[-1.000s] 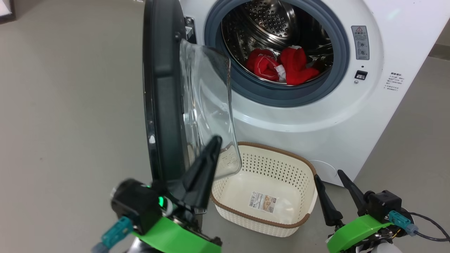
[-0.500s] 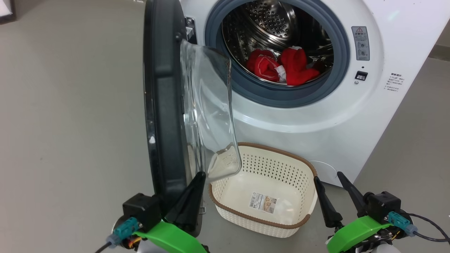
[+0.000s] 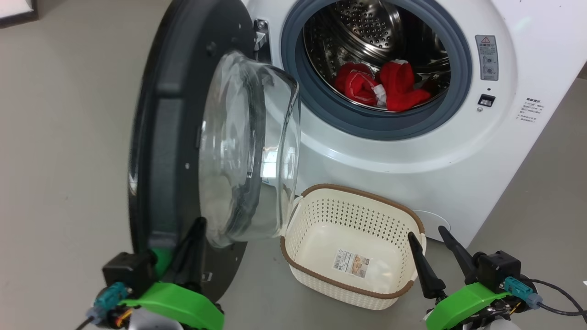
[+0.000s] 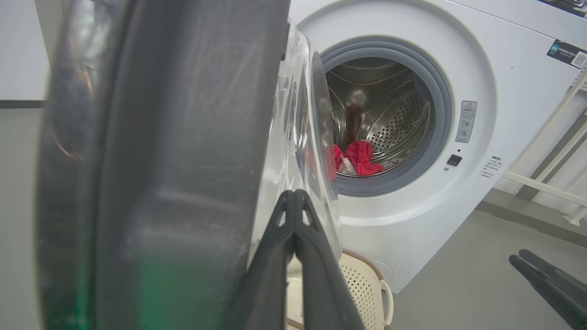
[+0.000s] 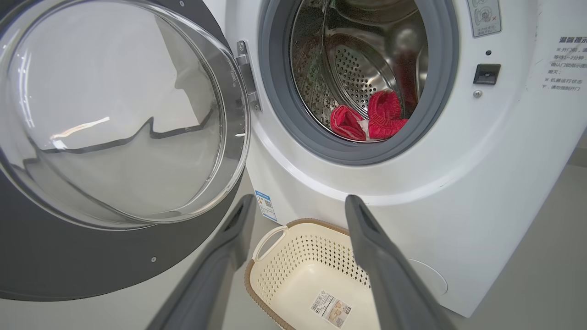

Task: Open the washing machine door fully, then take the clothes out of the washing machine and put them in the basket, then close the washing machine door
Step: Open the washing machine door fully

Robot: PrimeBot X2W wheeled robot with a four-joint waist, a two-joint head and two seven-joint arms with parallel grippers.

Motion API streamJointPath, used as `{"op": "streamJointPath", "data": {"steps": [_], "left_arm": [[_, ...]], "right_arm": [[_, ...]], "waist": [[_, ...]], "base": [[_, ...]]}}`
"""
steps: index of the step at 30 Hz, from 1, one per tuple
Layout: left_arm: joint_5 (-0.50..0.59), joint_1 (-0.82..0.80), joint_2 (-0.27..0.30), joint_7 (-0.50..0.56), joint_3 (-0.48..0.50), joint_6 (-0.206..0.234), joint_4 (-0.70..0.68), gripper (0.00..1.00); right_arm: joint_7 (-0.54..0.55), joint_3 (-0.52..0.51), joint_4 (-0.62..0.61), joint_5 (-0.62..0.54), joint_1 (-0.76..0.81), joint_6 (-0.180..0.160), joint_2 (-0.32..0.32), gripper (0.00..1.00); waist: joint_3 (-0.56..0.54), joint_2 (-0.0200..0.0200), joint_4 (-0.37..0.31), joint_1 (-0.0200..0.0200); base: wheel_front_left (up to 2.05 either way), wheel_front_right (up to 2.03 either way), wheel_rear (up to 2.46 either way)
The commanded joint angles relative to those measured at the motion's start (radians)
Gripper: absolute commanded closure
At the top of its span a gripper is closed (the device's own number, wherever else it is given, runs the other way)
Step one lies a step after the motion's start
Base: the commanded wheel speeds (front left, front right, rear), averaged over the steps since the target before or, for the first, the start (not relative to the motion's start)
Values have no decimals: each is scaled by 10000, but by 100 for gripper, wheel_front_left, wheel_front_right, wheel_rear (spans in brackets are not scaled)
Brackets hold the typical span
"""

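Standing on plain grey floor [image 3: 69,137]: washing machine [image 3: 412,151], basket [image 3: 321,215] in front.

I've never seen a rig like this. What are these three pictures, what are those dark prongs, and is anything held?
One robot, three cameras: one on its head looking down, one on each wrist looking along that arm's two-fingered pincer. The left pincer is shut beside the open washing machine door, holding nothing. The right pincer is open and empty, near the basket. Red clothes lie inside the washing machine; the basket stands on the floor with no clothes in it.
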Motion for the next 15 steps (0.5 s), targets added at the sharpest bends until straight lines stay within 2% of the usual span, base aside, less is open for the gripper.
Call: {"op": "streamJointPath", "data": {"steps": [1, 9, 15], "left_arm": [[-52, -136, 297, -138, 603, 177, -140, 100], [44, -205, 937, -410, 1476, 655, 205, 100], [-220, -381, 1410, -781, 2183, 610, 879, 100]], "right_arm": [[-120, 235, -215, 21, -133, 50, 2, 0], [-120, 259, -244, -46, -170, 50, -75, 0], [-120, 366, -224, -17, -312, 50, -196, 0]], "waist": [[45, 0, 45, 0], [185, 0, 116, 0], [397, 0, 13, 0]], "base": [[0, 0, 0], [0, 0, 0], [0, 0, 0]]}}
